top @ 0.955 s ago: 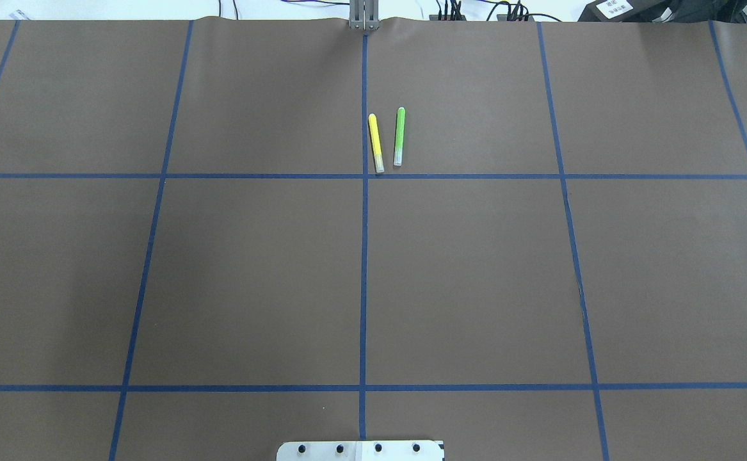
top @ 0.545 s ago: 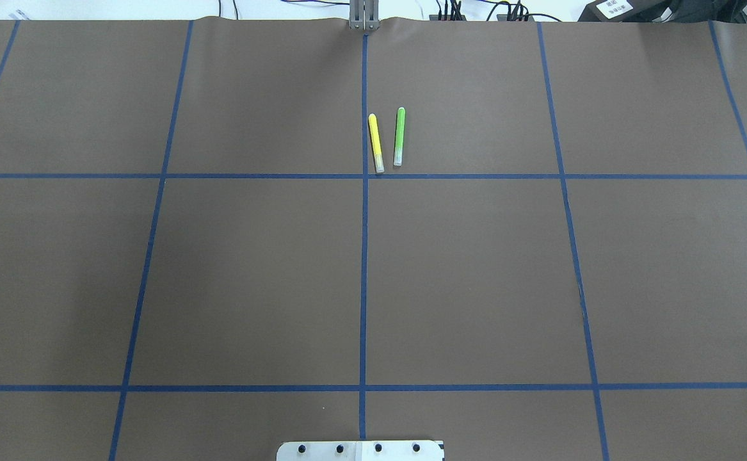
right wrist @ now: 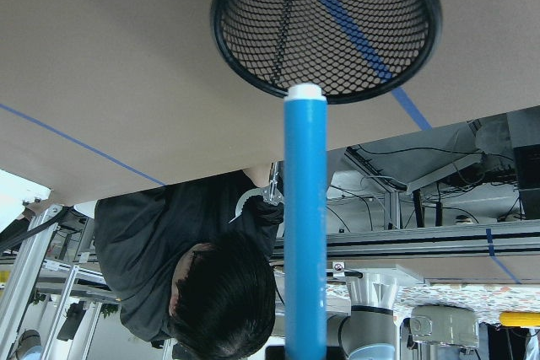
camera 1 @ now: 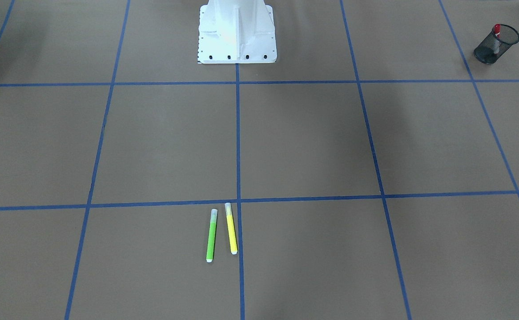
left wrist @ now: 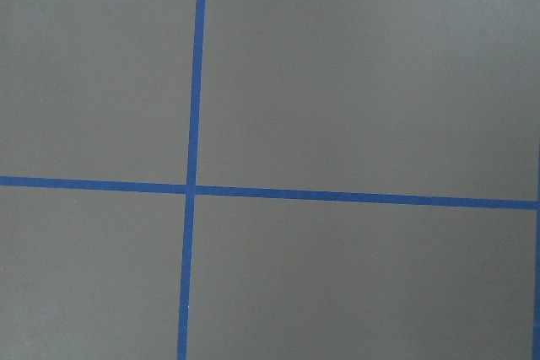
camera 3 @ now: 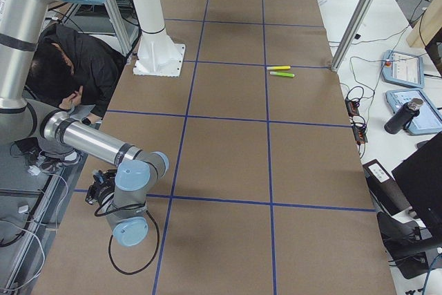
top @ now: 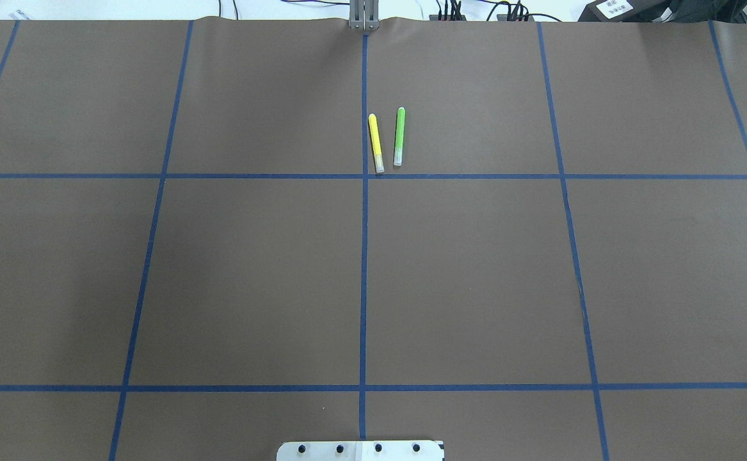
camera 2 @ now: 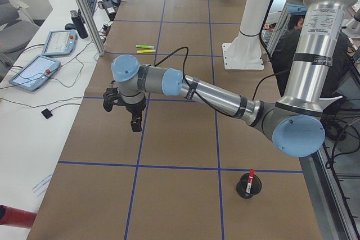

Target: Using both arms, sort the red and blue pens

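In the right wrist view the blue pen [right wrist: 305, 225] juts from my right gripper, white tip at the rim of a black mesh cup [right wrist: 325, 23]. My right gripper [camera 3: 101, 189] hangs low at the table's near corner in the exterior right view, shut on the pen. The red pen [camera 1: 496, 31] stands in another mesh cup [camera 1: 495, 46]; it is also seen as the red pen [camera 2: 250, 176] in the exterior left view. My left gripper [camera 2: 128, 111] hovers over bare table; I cannot tell whether it is open or shut. The left wrist view shows only brown mat.
A yellow marker [top: 376, 142] and a green marker [top: 399, 136] lie side by side near the table's far middle. A person in black [camera 3: 65, 67] sits beside the white robot pedestal [camera 1: 237, 31]. Tablets and cables lie on the side bench [camera 2: 34, 71].
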You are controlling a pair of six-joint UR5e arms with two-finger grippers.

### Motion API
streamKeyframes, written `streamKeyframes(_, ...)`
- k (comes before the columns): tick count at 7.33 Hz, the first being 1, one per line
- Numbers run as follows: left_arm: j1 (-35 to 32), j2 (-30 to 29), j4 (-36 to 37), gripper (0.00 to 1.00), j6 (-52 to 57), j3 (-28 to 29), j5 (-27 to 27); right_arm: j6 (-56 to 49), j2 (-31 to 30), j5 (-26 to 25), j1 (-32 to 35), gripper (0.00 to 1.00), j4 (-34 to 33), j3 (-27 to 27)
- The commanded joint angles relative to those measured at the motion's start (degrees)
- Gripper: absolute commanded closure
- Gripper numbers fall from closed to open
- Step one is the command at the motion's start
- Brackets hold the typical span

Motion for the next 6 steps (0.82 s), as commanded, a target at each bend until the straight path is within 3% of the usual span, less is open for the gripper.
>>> streamKeyframes(1, 0.00, 0.04, 0.09, 0.00, 0.01, 0.10, 0.00, 0.06, 0.32, 0.51, -0.02, 0.01, 1.37, -1.23)
streamKeyframes(3, 0.00, 0.56, 0.00, 0.00, 0.27, 0.63, 0.00, 1.11, 2.94, 0.86, 0.07, 0.00, 4.02, -1.77)
streamKeyframes(6, -0.09, 1.97, 0.00, 0.00, 0.36, 0.19, 0.17, 12.51, 8.66, 0.08, 2.61, 0.00, 14.01, -1.24)
